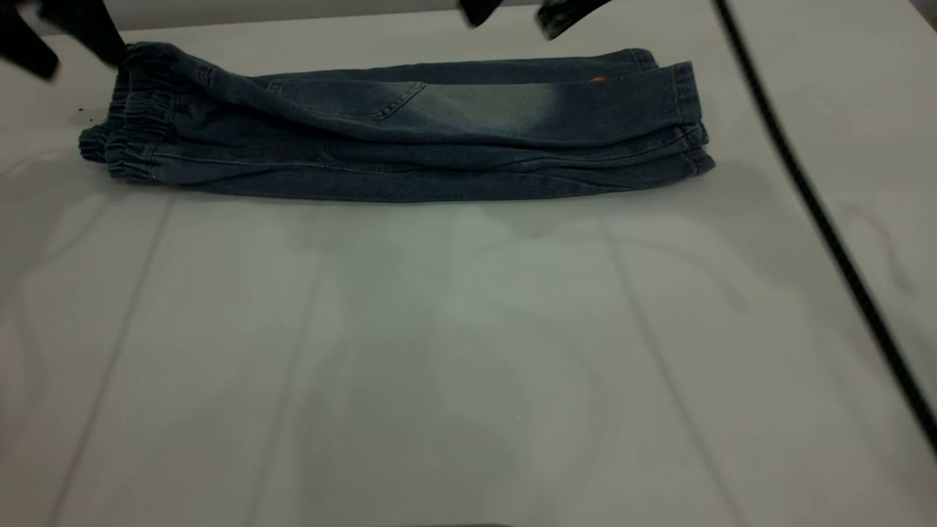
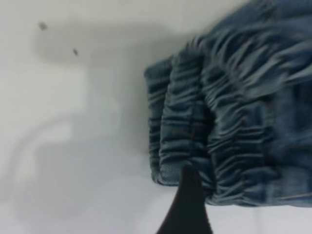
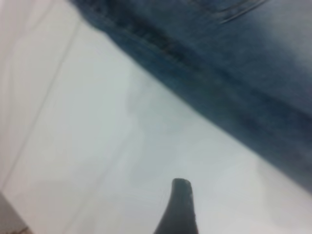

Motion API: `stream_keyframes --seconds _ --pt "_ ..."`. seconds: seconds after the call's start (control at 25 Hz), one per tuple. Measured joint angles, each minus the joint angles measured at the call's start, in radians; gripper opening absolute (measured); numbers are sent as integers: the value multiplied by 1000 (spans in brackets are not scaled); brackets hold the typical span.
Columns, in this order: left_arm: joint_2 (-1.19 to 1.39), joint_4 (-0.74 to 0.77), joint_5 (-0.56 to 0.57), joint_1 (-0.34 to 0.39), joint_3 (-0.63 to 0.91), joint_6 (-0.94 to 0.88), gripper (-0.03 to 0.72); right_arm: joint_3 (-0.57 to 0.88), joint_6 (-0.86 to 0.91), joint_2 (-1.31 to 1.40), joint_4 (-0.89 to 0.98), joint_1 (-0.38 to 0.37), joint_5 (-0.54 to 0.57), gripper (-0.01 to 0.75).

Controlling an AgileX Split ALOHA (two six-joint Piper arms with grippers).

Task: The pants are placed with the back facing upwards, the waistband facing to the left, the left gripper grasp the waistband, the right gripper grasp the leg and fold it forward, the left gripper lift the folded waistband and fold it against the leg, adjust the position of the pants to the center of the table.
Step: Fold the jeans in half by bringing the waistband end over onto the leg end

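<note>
Exterior view, pants: the pants (image 1: 410,132) lie as a long narrow strip at the far edge of the table (image 1: 468,351), one leg laid over the other, so the lengthwise fold looks done.
Exterior view, waistband: the waistband (image 1: 128,124) is bunched at the left end of the strip, the stitched hems stacked at the right end.
Exterior view, leg: the leg (image 1: 527,110) with the whitish faded patch lies on top; a sliver of orange print peeks out from the layer behind it.
Exterior view, arms: the left claw (image 1: 69,36) hangs dark and blurred just above the waistband corner; the right claw (image 1: 542,13) sits at the top edge, above the far side of the strip, apart from the cloth. A black cable (image 1: 820,219) crosses the table at right.
Left wrist view: one dark fingertip (image 2: 187,204) lies against the ruched waistband (image 2: 195,122); whether this claw is spread or pinching cloth cannot be told.
Right wrist view: a lone fingertip (image 3: 180,204) shows over bare table, well clear of the denim (image 3: 234,63); its spread cannot be told, and it appears to carry nothing.
Judged progress: roughly halfway. Still left: lifting the waistband over onto the leg ends, then shifting the bundle from the far edge to the table's centre.
</note>
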Motion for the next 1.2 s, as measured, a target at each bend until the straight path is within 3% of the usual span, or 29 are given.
stream_keyframes --seconds 0.16,0.48,0.56,0.72,0.88,1.2 --pt "88 0 -33 -2 0 -1 557 0 0 0 -3 36 4 566" --pt "181 1 -129 -10 -12 -1 531 0 -1 0 -6 40 28 566" --pt "188 0 -133 -12 -17 -1 441 0 -2 0 -6 40 32 566" --pt "187 17 -133 -17 -39 -1 135 0 -3 -7 -5 40 39 566" --pt "170 112 -49 -23 -124 -2 111 0 -3 -66 -9 28 44 565" --pt "19 232 306 -58 -456 19 111 0 -3 -272 -14 -100 60 565"
